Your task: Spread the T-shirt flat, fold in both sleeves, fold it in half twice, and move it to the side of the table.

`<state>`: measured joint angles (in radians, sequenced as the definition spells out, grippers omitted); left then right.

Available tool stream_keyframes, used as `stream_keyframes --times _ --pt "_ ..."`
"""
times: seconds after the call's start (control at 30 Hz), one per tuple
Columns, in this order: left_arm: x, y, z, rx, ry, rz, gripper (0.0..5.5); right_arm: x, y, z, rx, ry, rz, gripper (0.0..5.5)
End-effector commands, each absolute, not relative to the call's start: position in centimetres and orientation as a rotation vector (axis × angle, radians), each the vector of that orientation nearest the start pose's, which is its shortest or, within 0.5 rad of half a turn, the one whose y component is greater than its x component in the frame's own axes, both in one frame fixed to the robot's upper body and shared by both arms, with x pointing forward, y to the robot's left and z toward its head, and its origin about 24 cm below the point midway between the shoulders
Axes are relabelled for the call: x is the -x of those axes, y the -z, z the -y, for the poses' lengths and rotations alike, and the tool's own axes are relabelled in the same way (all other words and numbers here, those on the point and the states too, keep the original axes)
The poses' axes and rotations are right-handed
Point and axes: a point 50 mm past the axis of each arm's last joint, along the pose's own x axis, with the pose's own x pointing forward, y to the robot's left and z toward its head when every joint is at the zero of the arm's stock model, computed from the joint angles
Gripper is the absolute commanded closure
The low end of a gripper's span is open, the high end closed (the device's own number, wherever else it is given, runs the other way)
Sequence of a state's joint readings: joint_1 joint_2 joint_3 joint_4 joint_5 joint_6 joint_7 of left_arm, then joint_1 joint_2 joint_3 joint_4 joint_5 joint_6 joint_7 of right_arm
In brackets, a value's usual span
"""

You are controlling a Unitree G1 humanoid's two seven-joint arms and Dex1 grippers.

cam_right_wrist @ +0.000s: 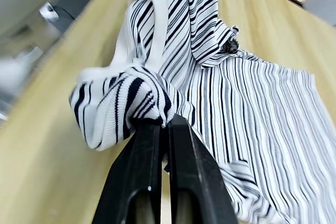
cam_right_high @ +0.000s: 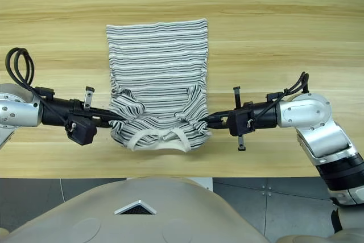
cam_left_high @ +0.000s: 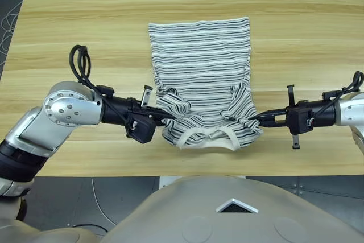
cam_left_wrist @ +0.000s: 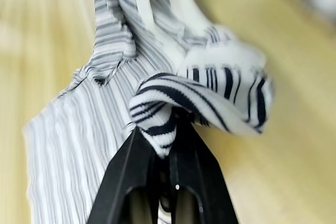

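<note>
While the T-shirt point(cam_left_high: 200, 66) is lying by the table's point(cam_left_high: 68, 15) front edge, left gripper point(cam_left_high: 169, 119) pinching its left shoulder, right gripper point(cam_left_high: 252, 119) pinching the other.

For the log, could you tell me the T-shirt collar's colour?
White T-shirt collar, clearest in left eye view.

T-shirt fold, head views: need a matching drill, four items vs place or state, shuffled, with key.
Column A
1. left gripper
2. right gripper
3. collar
4. table

Column B
a. light wood, under everything
b. white band at the near edge of the T-shirt
c. shut on bunched fabric at the robot's right
d. shut on bunched fabric at the robot's left

Pairs: 1-d, 2-c, 3-b, 4-a
</note>
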<state>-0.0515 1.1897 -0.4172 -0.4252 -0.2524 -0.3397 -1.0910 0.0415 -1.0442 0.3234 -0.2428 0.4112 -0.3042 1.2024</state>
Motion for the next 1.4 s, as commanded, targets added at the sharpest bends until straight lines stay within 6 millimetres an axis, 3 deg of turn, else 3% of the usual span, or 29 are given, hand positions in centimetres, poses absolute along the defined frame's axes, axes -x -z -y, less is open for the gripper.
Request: stream_keyframes --times 0.03,0.2,0.3,0.5,0.7,0.83,1.07,1.17,1.23,1.4 --pt "-16.0 -13.4 -17.4 -0.86 1.841 -0.139 5.38 -16.8 -10.4 19.6 0.538 -1.713 -0.198 5.4" --pt "-15.0 -14.3 -18.3 -0.811 1.927 -0.226 5.38 -15.6 -11.5 19.5 0.426 -1.766 -0.237 5.4" --pt "-16.3 -14.4 -18.7 -0.822 1.848 -0.203 5.38 -16.2 -11.8 19.3 0.415 -1.719 -0.211 5.4" --pt "-21.0 -15.5 -19.3 -0.792 1.621 -0.081 5.38 -20.7 -13.3 18.4 0.415 -1.474 -0.043 5.4" --pt "-24.3 -15.0 -20.9 -0.735 1.482 -0.086 5.38 -24.4 -12.7 18.1 0.359 -1.302 0.009 5.4" --pt "-26.6 -13.3 -21.6 -0.727 1.379 -0.14 5.38 -26.6 -11.4 17.7 0.389 -1.213 -0.024 5.4" --pt "-29.5 -7.0 -21.9 -0.65 1.234 -0.322 5.38 -29.1 -6.7 16.0 0.422 -1.167 -0.134 5.4" --pt "-31.2 -4.7 -22.0 -0.533 1.076 -0.411 4.74 -30.6 -4.2 15.5 0.404 -1.059 -0.205 4.98" --pt "-32.0 -4.3 -22.2 -0.461 0.997 -0.416 4.65 -31.6 -3.3 15.3 0.333 -0.981 -0.237 4.84" --pt "-34.8 -6.5 -23.0 -0.156 0.787 -0.378 4.65 -33.9 -2.8 15.1 0.141 -0.772 -0.286 4.84"
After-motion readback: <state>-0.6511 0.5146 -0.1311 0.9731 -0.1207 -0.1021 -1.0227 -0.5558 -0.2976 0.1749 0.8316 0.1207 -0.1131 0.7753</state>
